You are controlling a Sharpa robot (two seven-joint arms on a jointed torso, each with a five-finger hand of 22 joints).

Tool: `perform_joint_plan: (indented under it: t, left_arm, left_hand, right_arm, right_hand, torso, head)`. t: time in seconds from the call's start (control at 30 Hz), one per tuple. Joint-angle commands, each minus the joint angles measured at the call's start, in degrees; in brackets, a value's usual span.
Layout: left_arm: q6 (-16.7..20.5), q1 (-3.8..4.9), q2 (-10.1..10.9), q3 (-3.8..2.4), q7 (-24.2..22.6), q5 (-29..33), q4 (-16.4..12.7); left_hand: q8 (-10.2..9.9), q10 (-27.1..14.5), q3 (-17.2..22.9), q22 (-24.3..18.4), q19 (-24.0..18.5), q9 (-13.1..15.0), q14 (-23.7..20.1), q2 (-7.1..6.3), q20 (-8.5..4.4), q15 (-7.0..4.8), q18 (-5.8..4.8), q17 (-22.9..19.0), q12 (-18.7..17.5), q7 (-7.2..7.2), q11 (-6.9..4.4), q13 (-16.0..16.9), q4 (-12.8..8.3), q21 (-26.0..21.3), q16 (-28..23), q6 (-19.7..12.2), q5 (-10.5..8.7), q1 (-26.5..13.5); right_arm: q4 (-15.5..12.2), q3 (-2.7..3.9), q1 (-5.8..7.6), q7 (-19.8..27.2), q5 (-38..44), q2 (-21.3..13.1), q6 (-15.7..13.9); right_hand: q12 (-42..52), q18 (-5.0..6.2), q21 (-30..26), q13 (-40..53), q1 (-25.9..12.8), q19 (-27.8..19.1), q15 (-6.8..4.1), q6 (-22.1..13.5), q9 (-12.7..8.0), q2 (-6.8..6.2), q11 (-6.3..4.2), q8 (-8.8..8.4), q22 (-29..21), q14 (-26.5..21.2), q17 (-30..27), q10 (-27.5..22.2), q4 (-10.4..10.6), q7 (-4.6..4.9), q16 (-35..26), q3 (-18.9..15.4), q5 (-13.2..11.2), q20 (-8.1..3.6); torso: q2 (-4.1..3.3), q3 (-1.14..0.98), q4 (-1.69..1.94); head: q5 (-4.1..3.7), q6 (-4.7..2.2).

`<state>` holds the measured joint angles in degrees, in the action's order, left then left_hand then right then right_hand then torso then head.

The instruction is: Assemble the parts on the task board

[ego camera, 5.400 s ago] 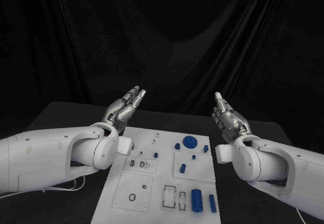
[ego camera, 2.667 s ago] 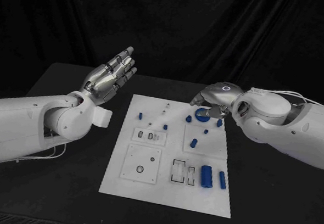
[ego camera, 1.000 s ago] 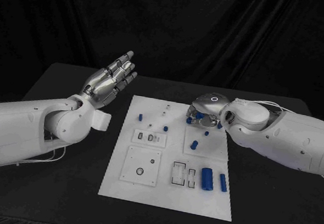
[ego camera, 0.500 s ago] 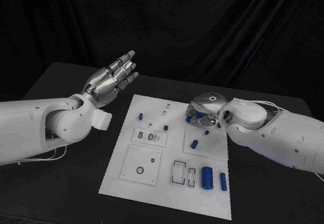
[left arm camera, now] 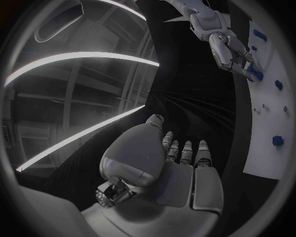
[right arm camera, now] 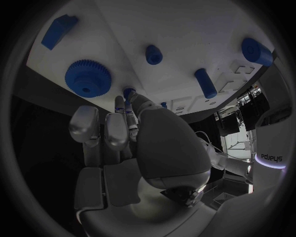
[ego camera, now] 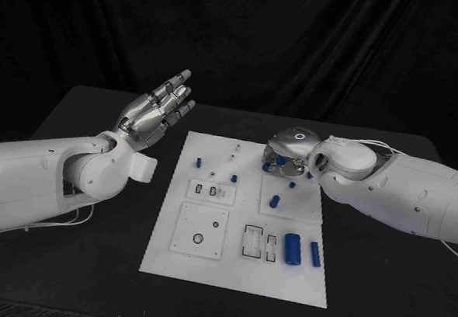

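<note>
Barely started: right hand (ego camera: 285, 156) down at far end of board (ego camera: 232, 276), grip unclear, left hand (ego camera: 158, 112) raised, released, most parts (ego camera: 291, 254) still loose.

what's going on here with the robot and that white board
The right silver hand is down at the far end of the white task board, fingers touching a small blue peg beside the blue toothed gear; whether it grips the peg is unclear. The left silver hand is raised off the board's left side, open and holding nothing. Two blue cylinders lie near the board's near end.
</note>
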<state>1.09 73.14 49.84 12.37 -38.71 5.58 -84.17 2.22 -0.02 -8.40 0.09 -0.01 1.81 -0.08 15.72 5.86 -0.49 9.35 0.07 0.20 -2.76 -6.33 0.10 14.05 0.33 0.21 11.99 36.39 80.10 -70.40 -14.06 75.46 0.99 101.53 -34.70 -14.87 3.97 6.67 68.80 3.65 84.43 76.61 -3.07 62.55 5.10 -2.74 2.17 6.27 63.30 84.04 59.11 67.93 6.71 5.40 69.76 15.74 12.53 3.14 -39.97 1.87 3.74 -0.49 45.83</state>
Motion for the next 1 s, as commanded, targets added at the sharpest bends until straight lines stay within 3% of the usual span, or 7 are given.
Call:
perform_joint_plan:
  t: [0.03, 0.23, 0.57, 1.0]
  left_arm:
    - [-0.98, -0.06, 0.07, -0.06, -1.08, -0.03, -0.04]
    - [-0.97, -0.08, 0.41, -0.05, -0.87, -0.03, -0.11]
    - [-0.80, -0.10, 0.52, -0.05, -0.38, -0.03, -0.26]
    - [-0.74, -0.10, 0.41, -0.05, 0.17, -0.03, -0.73]
  left_hand:
    - [0.25, 0.02, 0.29, -0.09, 0.01, 0.06, 0.08, -0.12, 0.40, 0.40, 0.72, -0.07, -0.20, -0.06, 0.56, -0.10, -0.14, -0.33, -0.21, 0.47, 0.44, 0.60]
    - [0.31, 0.02, 0.42, -0.09, 0.01, 0.09, 0.08, -0.15, 0.47, 0.45, 0.72, -0.07, -0.20, -0.01, 0.62, -0.10, -0.28, -0.33, -0.21, 0.66, 0.62, 0.68]
    - [0.41, 0.02, 0.60, -0.09, 0.01, 0.12, 0.08, -0.21, 0.61, 0.55, 0.74, -0.07, -0.20, 0.18, 0.82, -0.10, -0.45, -0.33, -0.21, 0.87, 0.82, 0.73]
    - [0.45, 0.02, 0.64, -0.09, 0.01, 0.13, 0.08, -0.28, 0.67, 0.59, 0.75, -0.07, -0.20, 0.27, 0.92, -0.10, -0.52, -0.33, -0.21, 0.96, 0.87, 0.74]
  right_arm:
    - [0.05, -0.07, -0.31, 0.15, 0.48, -0.12, -0.59]
    - [-0.85, -0.05, 0.00, -0.15, -1.03, -0.74, -1.42]
    - [-2.43, 0.11, 2.94, -0.84, -3.58, -0.50, -2.01]
    - [2.83, 0.39, 3.60, -0.77, -7.59, 4.05, -0.72]
  right_hand:
    - [0.01, -0.48, 0.24, 0.03, 0.08, 0.03, -0.46, 1.65, 1.33, -0.54, 0.00, 0.79, 0.22, 1.21, -0.04, 0.94, -0.01, -0.43, 0.29, 0.41, 0.52, -0.32]
    - [-0.03, -0.62, 0.75, 0.01, -0.25, 0.29, -0.52, 3.44, 2.35, -0.75, -0.16, 1.55, 1.12, 1.21, -0.08, 2.90, 0.11, -0.62, 0.31, 0.45, 0.80, -0.37]
    - [-0.27, -0.85, 1.42, -0.05, -0.85, 0.71, -0.13, 3.93, 3.08, -0.97, 0.06, 1.64, 2.19, 1.26, 0.12, 4.20, 0.48, -0.39, 0.52, 0.49, 2.36, -0.13]
    - [-0.47, -0.94, 1.61, -0.10, -0.99, 0.74, 0.57, 3.20, 3.34, -1.29, 0.40, 0.91, 2.71, 1.33, 0.56, 3.74, 0.59, 0.10, 0.94, 1.14, 4.56, 0.39]
  torso:
    - [0.01, 0.03, 0.03]
    - [0.02, 0.01, 0.03]
    - [0.04, 0.06, 0.01]
    - [-0.16, 0.25, 0.38]
  head:
    - [0.20, 0.12]
    - [0.67, 0.26]
    - [0.90, 0.71]
    - [1.32, 1.39]
